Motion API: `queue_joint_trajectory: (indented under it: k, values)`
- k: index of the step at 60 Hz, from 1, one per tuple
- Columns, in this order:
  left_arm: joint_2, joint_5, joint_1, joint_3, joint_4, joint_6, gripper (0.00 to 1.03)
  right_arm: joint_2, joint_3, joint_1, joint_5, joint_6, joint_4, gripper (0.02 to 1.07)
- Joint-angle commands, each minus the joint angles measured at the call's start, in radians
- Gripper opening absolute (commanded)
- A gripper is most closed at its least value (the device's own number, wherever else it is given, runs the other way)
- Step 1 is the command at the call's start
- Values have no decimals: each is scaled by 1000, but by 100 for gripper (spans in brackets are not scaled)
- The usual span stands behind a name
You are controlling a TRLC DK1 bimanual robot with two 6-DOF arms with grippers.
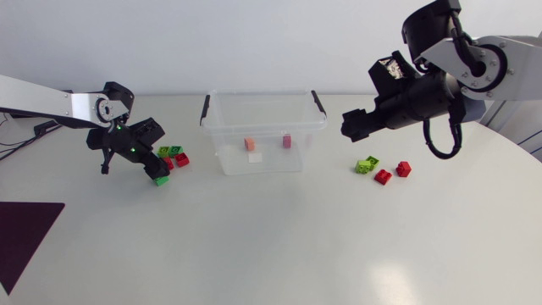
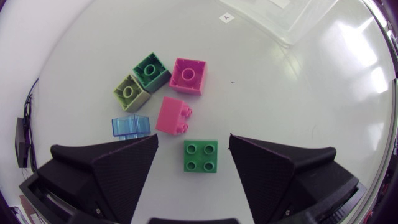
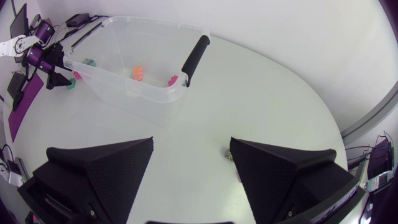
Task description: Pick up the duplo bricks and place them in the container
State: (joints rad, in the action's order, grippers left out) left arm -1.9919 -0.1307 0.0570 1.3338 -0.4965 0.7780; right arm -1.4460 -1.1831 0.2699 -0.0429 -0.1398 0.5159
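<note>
My left gripper (image 1: pixel 152 169) (image 2: pixel 193 138) stands open over a green duplo brick (image 1: pixel 161 180) (image 2: pixel 200 155), which lies between its fingers with a gap on each side. Just ahead lie a pink brick (image 2: pixel 173 116), a magenta one (image 2: pixel 188 76), a dark green one (image 2: pixel 151 70) and an olive one (image 2: pixel 130 92). A clear blue brick (image 2: pixel 131 127) sits beside one finger. The clear container (image 1: pixel 222 161) (image 3: pixel 149 106) holds an orange brick (image 1: pixel 250 144) (image 3: pixel 138 72) and a pink brick (image 1: pixel 287 141). My right gripper (image 1: pixel 349 127) (image 3: pixel 191 142) hangs open and empty, right of the container.
Right of the container lie two green bricks (image 1: pixel 367 165) and two red bricks (image 1: pixel 383 176) (image 1: pixel 403 169), below my right gripper. The container has black handles (image 1: pixel 318 103). A dark mat (image 1: pixel 21 241) lies at the front left corner.
</note>
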Motion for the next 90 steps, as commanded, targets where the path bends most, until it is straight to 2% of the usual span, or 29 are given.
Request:
queue_joint_trajectory:
  k: [1, 11, 18, 22, 23, 29, 37, 52, 59, 63, 79, 90]
  values:
    - [-48, 25, -9, 31, -36, 47, 80, 24, 48, -17, -12, -23, -7, 92]
    - [-79, 52, -9, 42, -56, 61, 76, 44, 88, -43, -35, -34, -10, 92]
    - [-96, 62, -3, 47, -63, 61, 57, 50, 112, -58, -40, -43, -20, 92]
    - [-99, 62, -2, 51, -62, 61, 40, 50, 123, -74, -40, -43, -25, 92]
    - [-99, 62, 0, 50, -62, 61, 39, 50, 125, -78, -38, -41, -28, 92]
    - [-96, 63, -5, 34, -66, 61, 36, 49, 132, -126, -35, -21, -36, 92]
    - [-45, 63, -3, 21, -137, 70, 33, 33, 126, -216, -35, 0, -36, 92]
    - [196, 57, -5, -44, -183, 73, 33, -54, 111, -344, -20, 31, -36, 92]
    - [303, 32, -43, -48, -209, 52, 33, -103, 117, -368, 5, 34, -62, 92]
    - [389, 11, -112, -35, -223, 4, 33, -139, 122, -391, 14, 34, -82, 92]
    - [409, -20, -279, 107, -235, -134, 34, -232, 114, -460, 14, 29, -131, 92]
    - [351, -66, -307, 225, -203, -249, 34, -271, 106, -483, 14, 23, -157, 92]
